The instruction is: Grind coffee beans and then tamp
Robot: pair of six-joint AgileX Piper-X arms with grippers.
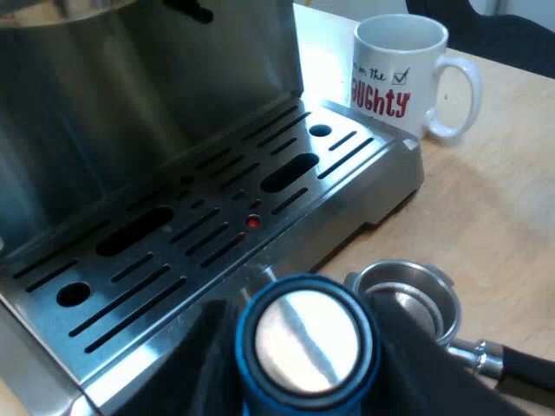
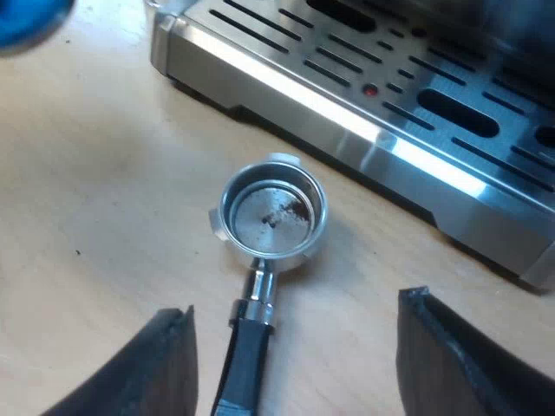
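Observation:
My left gripper is shut on the blue tamper, whose round metal face points at the camera. It hangs just off the drip tray's edge, beside the metal holder's basket. The holder lies loose on the wooden table in front of the espresso machine, its basket holding only a few dark specks. Its dark handle runs back between the fingers of my right gripper, which is open wide just above it and touches nothing. A blue blur shows beyond the tray's corner.
The machine's slotted steel drip tray has a small red dot among the slots. A white mug with red lettering stands on the table by the tray's far corner. Bare wooden table lies around the holder.

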